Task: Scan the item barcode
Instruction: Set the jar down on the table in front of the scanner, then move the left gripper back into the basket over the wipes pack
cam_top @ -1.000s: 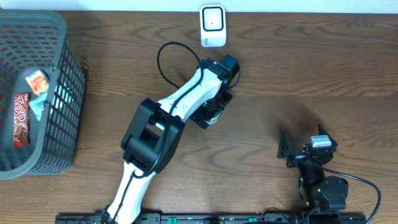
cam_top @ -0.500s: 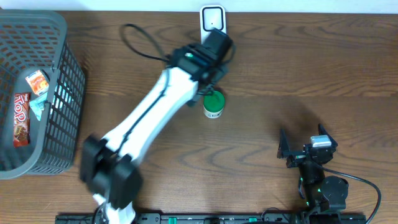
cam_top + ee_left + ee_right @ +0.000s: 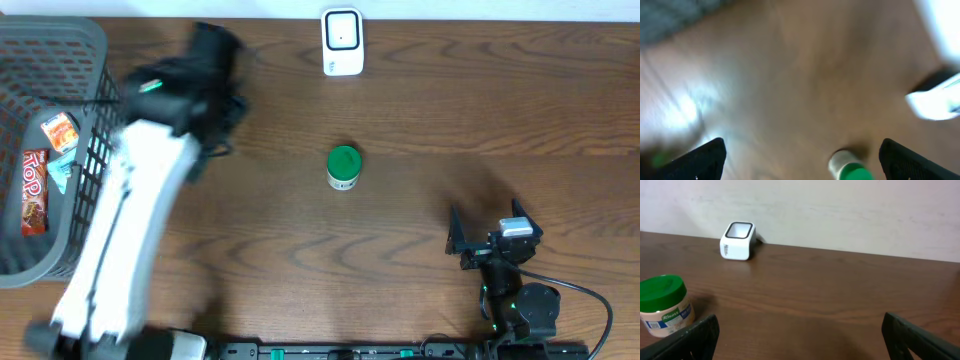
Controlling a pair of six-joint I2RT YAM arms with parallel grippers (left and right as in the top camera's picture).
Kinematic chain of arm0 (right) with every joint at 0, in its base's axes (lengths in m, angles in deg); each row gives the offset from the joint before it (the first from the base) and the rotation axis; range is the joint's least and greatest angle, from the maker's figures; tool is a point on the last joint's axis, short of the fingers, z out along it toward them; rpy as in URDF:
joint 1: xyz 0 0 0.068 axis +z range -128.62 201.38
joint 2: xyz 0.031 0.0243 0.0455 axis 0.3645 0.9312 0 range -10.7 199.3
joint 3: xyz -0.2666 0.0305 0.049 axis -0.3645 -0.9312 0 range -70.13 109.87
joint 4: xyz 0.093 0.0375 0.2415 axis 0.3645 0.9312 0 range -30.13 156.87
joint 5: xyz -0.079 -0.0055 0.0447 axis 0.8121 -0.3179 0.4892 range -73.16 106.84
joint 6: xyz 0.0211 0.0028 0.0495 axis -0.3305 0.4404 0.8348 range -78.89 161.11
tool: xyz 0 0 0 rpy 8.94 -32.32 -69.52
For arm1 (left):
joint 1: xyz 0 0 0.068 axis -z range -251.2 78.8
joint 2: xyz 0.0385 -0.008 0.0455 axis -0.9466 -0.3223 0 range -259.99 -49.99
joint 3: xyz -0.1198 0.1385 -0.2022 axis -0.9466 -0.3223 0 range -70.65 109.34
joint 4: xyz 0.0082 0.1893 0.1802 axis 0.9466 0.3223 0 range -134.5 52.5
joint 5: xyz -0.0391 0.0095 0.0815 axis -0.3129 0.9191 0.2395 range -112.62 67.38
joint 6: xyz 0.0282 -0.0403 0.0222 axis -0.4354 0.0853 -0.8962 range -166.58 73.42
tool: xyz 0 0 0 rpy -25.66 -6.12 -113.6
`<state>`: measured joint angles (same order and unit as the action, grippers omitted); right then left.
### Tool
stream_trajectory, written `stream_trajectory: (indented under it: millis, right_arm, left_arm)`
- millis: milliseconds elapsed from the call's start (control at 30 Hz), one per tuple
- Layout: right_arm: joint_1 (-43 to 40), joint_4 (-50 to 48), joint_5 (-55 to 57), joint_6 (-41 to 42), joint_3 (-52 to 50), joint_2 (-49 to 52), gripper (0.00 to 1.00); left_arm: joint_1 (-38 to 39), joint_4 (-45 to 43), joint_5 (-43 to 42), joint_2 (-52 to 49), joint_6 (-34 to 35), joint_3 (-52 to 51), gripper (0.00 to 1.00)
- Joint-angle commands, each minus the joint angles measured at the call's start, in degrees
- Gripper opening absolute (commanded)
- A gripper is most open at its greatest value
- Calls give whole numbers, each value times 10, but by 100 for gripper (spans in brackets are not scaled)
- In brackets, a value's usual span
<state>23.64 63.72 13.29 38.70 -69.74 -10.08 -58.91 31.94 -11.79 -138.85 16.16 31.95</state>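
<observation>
My left claw (image 3: 801,150) is spread wide and holds nothing; in my left wrist view its two dark fingertips (image 3: 707,156) sit at the bottom corners with the green-lidded jar and blurred brown table between them. From overhead my left arm shows as a smeared white streak along the left of the table (image 3: 450,120), its dark end near the upper right corner of the grey basket (image 3: 50,27). The green-lidded jar (image 3: 343,168) stands upright on the wood near the middle of the table, well apart from both claws, touching nothing. In my left wrist view it appears low in the frame (image 3: 852,170), between the fingertips but beyond them. The white scanner (image 3: 341,41) stands at the far edge of the table, directly behind the jar with bare wood between them. My right claw (image 3: 800,330) is also spread and empty, parked low on the right side; its camera sees the jar (image 3: 664,305) to the left, label reading Knorr, and the scanner (image 3: 738,241) behind. Inside the basket lie a Top bar (image 3: 33,190) and an orange packet (image 3: 59,129).
</observation>
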Motion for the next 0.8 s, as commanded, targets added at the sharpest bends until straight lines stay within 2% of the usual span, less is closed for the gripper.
stream_trajectory:
  millis: [0,100,200,333,500,767]
  right_arm:
    - [1,2,3,-4,-1,-3,99]
    - [1,2,3,-4,-1,-3,99]
    - [1,2,3,-4,-1,-3,99]
    - [1,2,3,-4,-1,-3,99]
    - [1,2,3,-4,-1,-3,99]
    - [1,2,3,-4,-1,-3,99]
  left_arm:
    - [-82,-19,36,93,-134,41,98]
    - [-192,-35,66,144,-141,43,98]
    - [-340,-39,59,165,-156,43,98]
    - [-451,-47,15,141,-162,43,98]
    - [-505,-63,-37,67,-140,43,98]
    - [-506,-58,-52,-80,-142,41,98]
